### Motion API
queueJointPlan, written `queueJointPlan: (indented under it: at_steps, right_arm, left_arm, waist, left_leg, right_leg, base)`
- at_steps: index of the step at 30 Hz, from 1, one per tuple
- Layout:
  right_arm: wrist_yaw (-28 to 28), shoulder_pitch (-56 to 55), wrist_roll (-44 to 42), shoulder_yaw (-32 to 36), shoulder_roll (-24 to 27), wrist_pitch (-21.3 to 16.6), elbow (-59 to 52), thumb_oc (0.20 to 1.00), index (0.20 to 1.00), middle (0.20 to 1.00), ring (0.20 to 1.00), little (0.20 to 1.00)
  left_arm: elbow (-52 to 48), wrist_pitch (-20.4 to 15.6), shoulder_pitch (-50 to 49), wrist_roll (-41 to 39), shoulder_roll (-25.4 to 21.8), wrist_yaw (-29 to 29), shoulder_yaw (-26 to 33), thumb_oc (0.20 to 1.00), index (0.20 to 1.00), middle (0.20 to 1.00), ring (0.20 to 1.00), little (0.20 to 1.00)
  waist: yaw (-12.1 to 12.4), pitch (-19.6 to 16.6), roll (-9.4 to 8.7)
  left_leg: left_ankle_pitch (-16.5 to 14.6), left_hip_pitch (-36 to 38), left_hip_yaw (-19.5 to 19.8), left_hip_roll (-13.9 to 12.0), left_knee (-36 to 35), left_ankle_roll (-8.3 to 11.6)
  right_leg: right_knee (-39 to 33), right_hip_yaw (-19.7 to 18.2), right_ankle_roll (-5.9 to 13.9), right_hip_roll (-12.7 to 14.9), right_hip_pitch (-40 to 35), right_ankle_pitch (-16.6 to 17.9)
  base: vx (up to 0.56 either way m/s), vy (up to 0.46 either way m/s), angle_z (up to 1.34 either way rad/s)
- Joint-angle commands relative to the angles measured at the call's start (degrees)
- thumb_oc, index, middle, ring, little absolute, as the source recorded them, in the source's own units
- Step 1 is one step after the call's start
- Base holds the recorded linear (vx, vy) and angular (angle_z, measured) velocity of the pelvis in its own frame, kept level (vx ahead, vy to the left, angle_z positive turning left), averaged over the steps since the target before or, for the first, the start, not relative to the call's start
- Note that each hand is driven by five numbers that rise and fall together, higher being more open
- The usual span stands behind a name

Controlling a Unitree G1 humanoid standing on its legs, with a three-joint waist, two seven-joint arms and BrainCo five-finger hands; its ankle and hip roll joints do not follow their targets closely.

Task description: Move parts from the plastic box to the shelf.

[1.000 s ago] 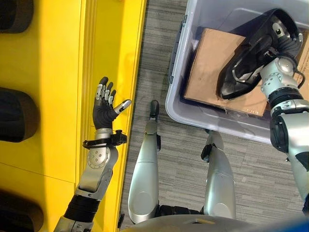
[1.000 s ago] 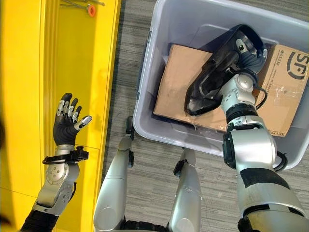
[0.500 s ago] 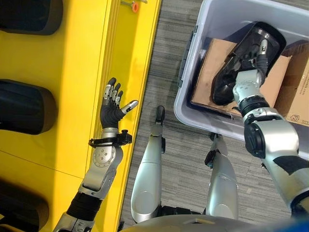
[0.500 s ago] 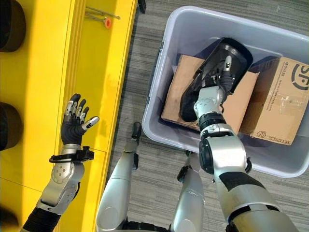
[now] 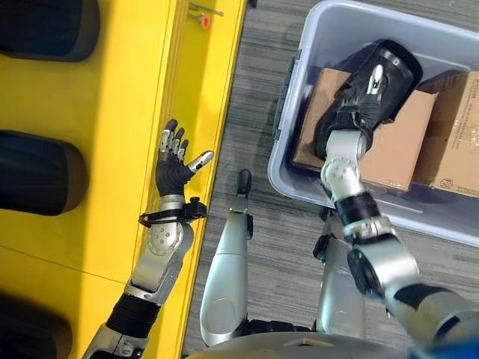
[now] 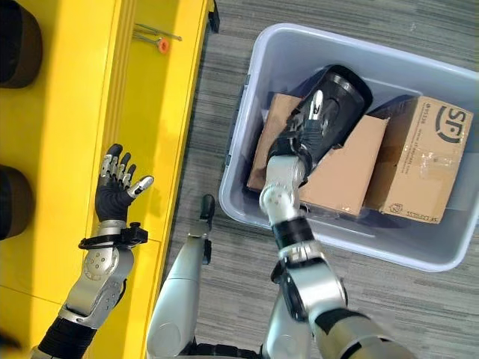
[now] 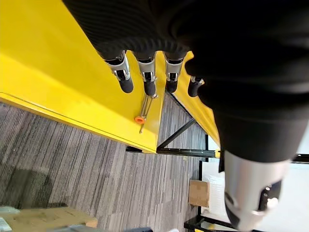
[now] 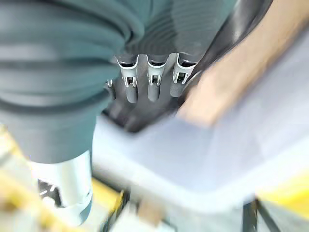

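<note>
1. Over the last second the right hand (image 6: pixel 310 123) had swung across the plastic box (image 6: pixel 419 254) with the black moulded part (image 6: pixel 337 97), which now lay tilted across the brown cardboard piece (image 6: pixel 344 176), beside a printed carton (image 6: pixel 419 161).
2. By my reading the part was being pushed or placed, not picked, and was still in the box.
3. The right hand lay on the part; its fingers were spread, not closed round it.
4. The left hand (image 5: pixel 174 161) stayed spread and empty over the yellow shelf (image 5: pixel 105 112), where other black parts (image 5: pixel 34 173) sat, cut off at the edge.
</note>
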State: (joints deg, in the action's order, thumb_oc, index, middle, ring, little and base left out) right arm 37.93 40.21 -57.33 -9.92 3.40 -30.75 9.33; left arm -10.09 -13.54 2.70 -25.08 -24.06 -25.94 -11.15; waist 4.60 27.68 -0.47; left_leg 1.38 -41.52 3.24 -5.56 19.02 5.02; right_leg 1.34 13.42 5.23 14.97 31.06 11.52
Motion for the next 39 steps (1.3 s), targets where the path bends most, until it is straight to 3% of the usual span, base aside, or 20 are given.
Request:
queueJointPlan:
  at_steps: [1, 12, 13, 16, 18, 19, 20, 21, 23, 26, 27, 29, 35, 39]
  right_arm:
    - [-1.7, -0.8, 14.8, 2.0, 4.3, 0.2, -9.9, 1.000, 1.000, 1.000, 1.000, 1.000]
    - [-4.5, -6.8, 28.8, 4.5, 12.1, 2.7, -22.7, 1.000, 1.000, 1.000, 1.000, 1.000]
    - [-4.9, -7.5, 34.4, 5.1, 16.6, 5.1, -23.6, 1.000, 1.000, 1.000, 1.000, 1.000]
    - [-6.2, -8.1, 37.2, 5.7, 20.0, 6.9, -23.3, 1.000, 1.000, 1.000, 1.000, 1.000]
    - [-8.3, -8.8, 41.8, 5.9, 27.9, 10.2, -21.9, 1.000, 1.000, 1.000, 1.000, 1.000]
    - [-8.2, -8.7, 41.8, 5.9, 28.0, 10.2, -21.8, 1.000, 1.000, 1.000, 1.000, 1.000]
    - [-9.3, -8.9, 45.1, 5.8, 31.2, 11.7, -21.4, 1.000, 1.000, 1.000, 1.000, 1.000]
    - [-10.4, -7.9, 51.3, 4.4, 38.6, 15.3, -18.5, 1.000, 1.000, 1.000, 1.000, 1.000]
    - [-10.7, -6.9, 53.0, 3.4, 41.2, 15.5, -16.6, 1.000, 1.000, 1.000, 1.000, 1.000]
    - [-12.2, -3.2, 64.3, -1.6, 52.5, 19.6, -10.4, 1.000, 1.000, 1.000, 1.000, 1.000]
    - [-12.1, -2.9, 64.3, -1.9, 52.5, 19.5, -10.2, 1.000, 1.000, 1.000, 1.000, 1.000]
    - [-13.1, 0.0, 71.2, -6.4, 58.2, 22.3, -3.0, 1.000, 1.000, 1.000, 1.000, 1.000]
    - [-14.4, 6.6, 82.3, -16.2, 63.1, 25.6, 8.5, 1.000, 1.000, 1.000, 1.000, 1.000]
    - [-14.0, 14.7, 96.0, -29.5, 66.8, 27.2, 17.5, 1.000, 1.000, 1.000, 1.000, 1.000]
  left_arm:
    - [-8.6, -1.5, -3.6, 4.6, -2.4, -2.2, 1.9, 1.000, 1.000, 1.000, 1.000, 1.000]
    - [-10.8, -3.2, -5.4, 6.3, -3.3, -1.2, 4.8, 1.000, 1.000, 1.000, 1.000, 1.000]
    - [-11.0, -4.0, -5.9, 6.5, -3.8, -0.3, 6.2, 1.000, 1.000, 1.000, 1.000, 1.000]
    - [-11.5, -4.5, -6.6, 6.3, -4.2, 0.8, 6.9, 1.000, 1.000, 1.000, 1.000, 1.000]
    - [-11.7, -5.5, -7.3, 5.7, -4.8, 2.7, 8.3, 1.000, 1.000, 1.000, 1.000, 1.000]
    - [-11.7, -5.5, -7.3, 5.7, -4.8, 2.7, 8.3, 1.000, 1.000, 1.000, 1.000, 1.000]
    - [-11.7, -5.6, -7.8, 5.9, -4.9, 3.2, 8.7, 1.000, 1.000, 1.000, 1.000, 1.000]
    - [-11.6, -6.2, -8.5, 5.6, -5.7, 4.9, 9.4, 1.000, 1.000, 1.000, 1.000, 1.000]
    - [-11.6, -6.5, -8.8, 5.1, -5.7, 5.5, 9.6, 1.000, 1.000, 1.000, 1.000, 1.000]
    - [-11.0, -7.3, -9.2, 5.3, -6.1, 6.6, 9.9, 1.000, 1.000, 1.000, 1.000, 1.000]
    - [-11.0, -7.3, -9.2, 5.3, -6.0, 6.6, 10.0, 1.000, 1.000, 1.000, 1.000, 1.000]
    - [-10.3, -7.8, -9.5, 4.9, -6.3, 7.1, 10.1, 1.000, 1.000, 1.000, 1.000, 1.000]
    - [-8.9, -7.7, -9.7, 5.2, -5.8, 7.4, 10.4, 1.000, 1.000, 1.000, 1.000, 1.000]
    - [-7.9, -8.2, -9.1, 6.4, -6.6, 7.4, 10.0, 1.000, 1.000, 1.000, 1.000, 1.000]
  waist:
    - [-0.3, 2.1, -1.07]
    - [-1.6, 2.1, -2.68]
    - [-1.8, 2.1, -3.19]
    - [-1.9, 2.1, -3.48]
    - [-1.9, 2.1, -4.20]
    - [-1.9, 2.1, -4.14]
    - [-1.9, 2.1, -4.25]
    - [-1.4, 2.1, -4.48]
    - [-1.3, 2.1, -4.37]
    - [-0.4, 2.1, -4.02]
    - [-0.6, 2.1, -3.93]
    - [0.2, 2.1, -3.54]
    - [0.6, 2.1, -3.16]
    - [1.2, 2.1, -2.95]
  left_leg:
    - [-2.1, 9.9, -4.5, 0.8, -8.6, -1.90]
    - [-1.9, 12.6, -4.8, 0.6, -9.5, -1.84]
    - [-1.8, 13.0, -4.9, 0.4, -9.6, -1.75]
    - [-1.7, 13.2, -4.8, 0.3, -9.7, -1.65]
    - [-1.7, 13.4, -4.6, 0.1, -9.7, -1.52]
    - [-1.7, 13.4, -4.6, 0.1, -9.7, -1.52]
    - [-1.7, 13.2, -4.5, 0.0, -9.5, -1.49]
    - [-1.6, 13.2, -4.3, -0.1, -9.4, -1.37]
    - [-1.6, 13.1, -4.2, -0.1, -9.4, -1.34]
    - [-1.5, 12.3, -3.8, -0.3, -9.0, -1.11]
    - [-1.5, 12.3, -3.8, -0.4, -9.0, -1.10]
    - [-1.4, 11.5, -3.6, -0.5, -8.8, -0.98]
    - [-1.0, 10.1, -3.6, -0.9, -8.6, -0.69]
    - [-0.9, 9.2, -3.5, -1.0, -8.6, -0.44]
  right_leg:
    - [6.8, -1.6, 4.54, 3.7, -6.2, -8.8]
    - [5.4, -1.8, 4.98, 3.3, -8.6, -8.4]
    - [5.3, -1.7, 5.03, 3.1, -8.9, -8.4]
    - [5.4, -1.8, 5.08, 3.0, -9.1, -8.5]
    - [5.6, -1.8, 5.13, 2.9, -9.4, -8.7]
    - [5.6, -1.8, 5.13, 2.9, -9.4, -8.7]
    - [5.8, -1.7, 5.10, 2.8, -9.3, -8.8]
    - [5.8, -1.5, 5.16, 2.7, -9.4, -8.9]
    - [5.9, -1.5, 5.15, 2.6, -9.3, -8.9]
    - [6.7, -1.4, 5.12, 2.5, -8.7, -9.4]
    - [6.7, -1.3, 5.11, 2.5, -8.6, -9.4]
    - [7.3, -1.3, 5.10, 2.4, -7.7, -9.7]
    - [7.6, -1.0, 5.02, 2.1, -6.4, -9.6]
    - [7.9, -1.0, 5.09, 2.0, -5.2, -9.7]
  base:
    - [-0.01, -0.005, -0.05]
    - [0.00, -0.005, -0.01]
    - [0.00, -0.018, -0.07]
    - [0.00, -0.021, -0.02]
    - [-0.01, -0.034, -0.01]
    - [-0.01, -0.034, -0.01]
    - [0.00, -0.054, -0.01]
    - [-0.01, -0.063, 0.00]
    - [0.00, -0.035, 0.02]
    - [-0.01, -0.029, 0.01]
    - [-0.01, -0.040, 0.01]
    - [-0.01, -0.043, 0.02]
    - [0.00, -0.006, 0.00]
    - [0.00, -0.018, -0.01]
